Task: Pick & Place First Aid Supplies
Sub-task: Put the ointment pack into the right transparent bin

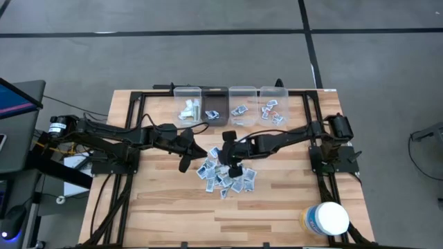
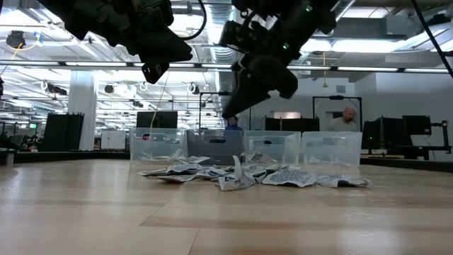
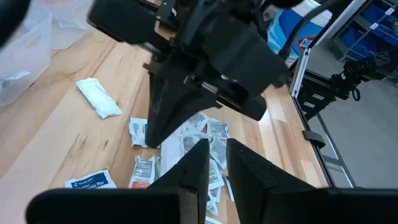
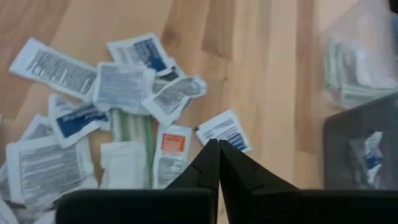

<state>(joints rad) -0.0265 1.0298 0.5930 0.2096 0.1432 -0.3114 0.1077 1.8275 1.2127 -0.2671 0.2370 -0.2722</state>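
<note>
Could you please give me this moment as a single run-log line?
right tool: shut, nothing seen held, above packet pile | left tool: slightly apart, empty, beside pile | bins: partly filled

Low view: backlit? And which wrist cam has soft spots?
Low view: bright ceiling lights behind turn both arms into silhouettes, yet the packets on the table read fine. Right wrist view: the bins at the edge are blurred, the packets sharp. Left wrist view: its own fingers are soft.

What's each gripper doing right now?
Left gripper: slightly open, empty, above the packets.
Right gripper: shut, nothing visibly held.
</note>
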